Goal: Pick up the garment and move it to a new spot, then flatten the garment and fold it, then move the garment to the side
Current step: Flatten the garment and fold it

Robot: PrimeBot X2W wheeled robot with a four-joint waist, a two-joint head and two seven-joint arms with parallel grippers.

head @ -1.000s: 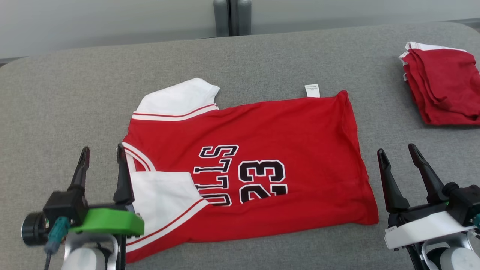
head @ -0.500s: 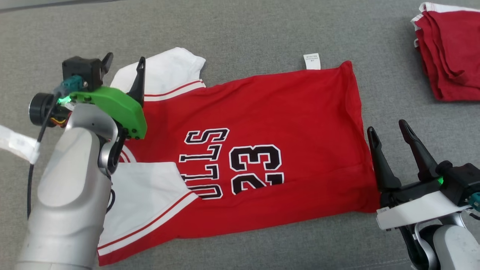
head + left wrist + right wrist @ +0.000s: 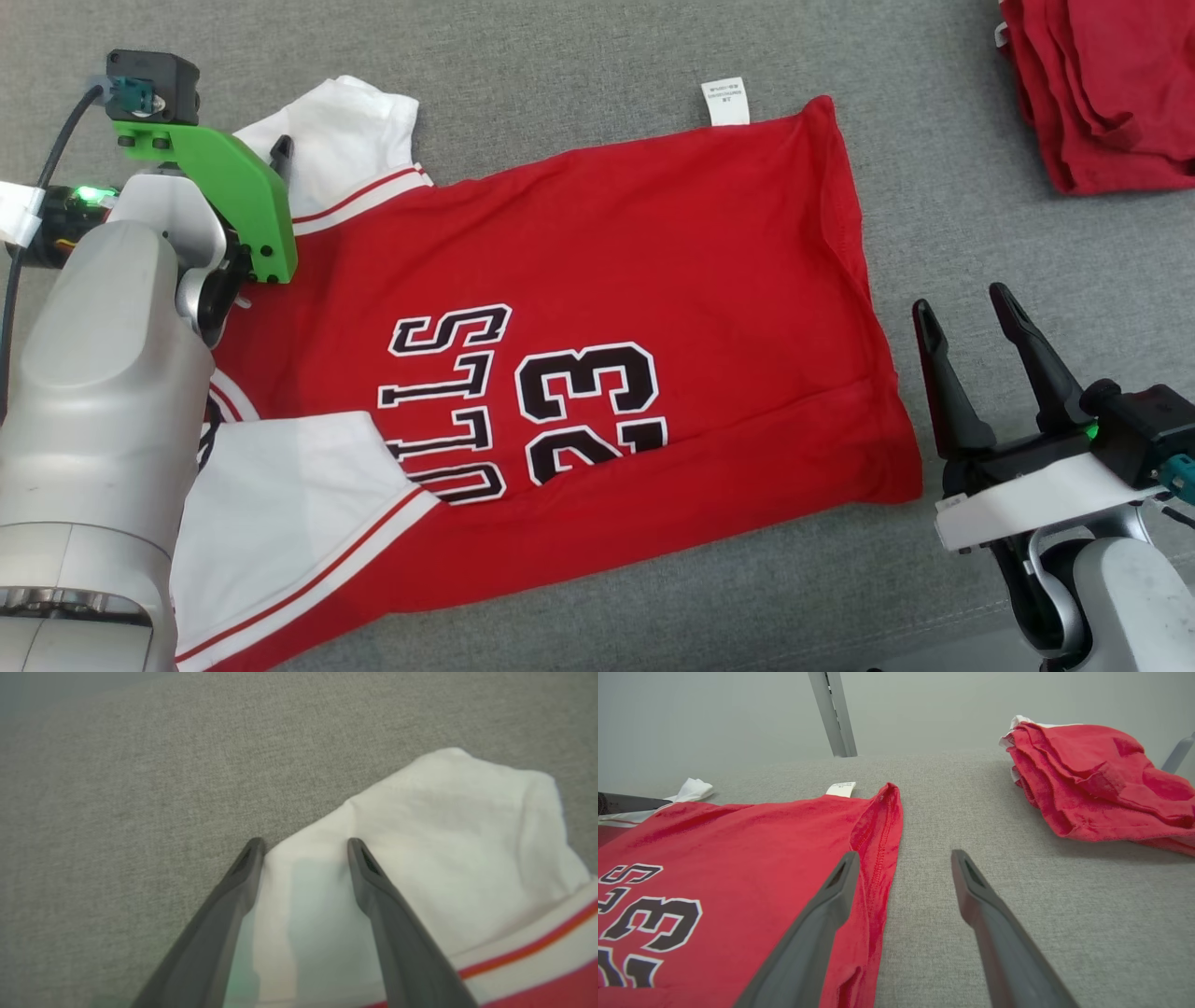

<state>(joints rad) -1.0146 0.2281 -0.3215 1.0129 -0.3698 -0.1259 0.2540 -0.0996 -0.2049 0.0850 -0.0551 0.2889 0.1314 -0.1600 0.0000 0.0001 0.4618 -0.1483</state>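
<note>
The garment (image 3: 597, 280) is a red jersey with white sleeves and black "23" lettering, spread flat on the grey cloth surface (image 3: 579, 56). My left gripper (image 3: 271, 154) is stretched out over the far white sleeve (image 3: 444, 835). It is open, its tips (image 3: 303, 844) low over the sleeve's outer edge with white cloth between them. My right gripper (image 3: 962, 301) stands open just right of the garment's hem. In the right wrist view its fingers (image 3: 906, 855) frame bare grey surface, the left finger over the hem of the garment (image 3: 738, 858).
A folded pile of red clothes (image 3: 1102, 84) lies at the far right, seen also in the right wrist view (image 3: 1092, 779). A white label (image 3: 725, 101) sticks out from the garment's far edge. A grey post (image 3: 833, 714) rises behind the surface.
The head camera has tilted down. My left arm has reached forward from the near sleeve to the far white sleeve. The right gripper has come down a little, still open.
</note>
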